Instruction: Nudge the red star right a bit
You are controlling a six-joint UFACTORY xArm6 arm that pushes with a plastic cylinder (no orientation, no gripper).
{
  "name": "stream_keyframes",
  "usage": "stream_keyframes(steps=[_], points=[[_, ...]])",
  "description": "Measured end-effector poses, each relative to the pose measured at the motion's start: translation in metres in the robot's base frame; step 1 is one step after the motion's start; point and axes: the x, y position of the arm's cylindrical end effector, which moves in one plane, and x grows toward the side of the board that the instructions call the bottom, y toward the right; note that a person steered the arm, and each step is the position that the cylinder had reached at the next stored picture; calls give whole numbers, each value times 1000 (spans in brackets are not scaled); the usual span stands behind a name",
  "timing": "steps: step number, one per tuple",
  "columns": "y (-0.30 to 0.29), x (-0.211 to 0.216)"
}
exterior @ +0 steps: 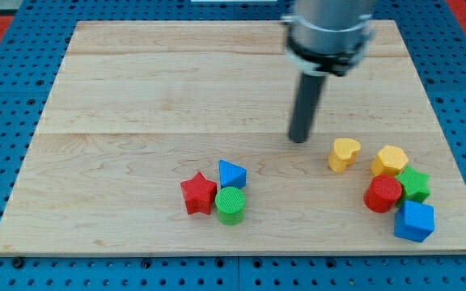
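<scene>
The red star [197, 195] lies on the wooden board [136, 97] near the view's bottom, left of centre. It touches a green cylinder [230, 204] on its right, and a blue triangular block [232, 174] sits just above that cylinder. My tip [298, 139] is on the board well up and to the right of the red star, about 125 px to the right of it, touching no block. A yellow heart [344, 153] lies to the right of my tip.
A cluster sits at the view's bottom right: a yellow hexagon-like block [390, 160], a green star [414, 183], a red cylinder [383, 194] and a blue block [414, 221]. The board's bottom edge runs just below the blocks.
</scene>
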Motion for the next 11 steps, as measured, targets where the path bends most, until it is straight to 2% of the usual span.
stream_keyframes(steps=[1,2,3,5,6,7,8,9,11], points=[[-76,4],[-107,33],[-113,41],[-183,56],[-175,81],[-172,83],[-139,100],[-137,100],[-88,95]])
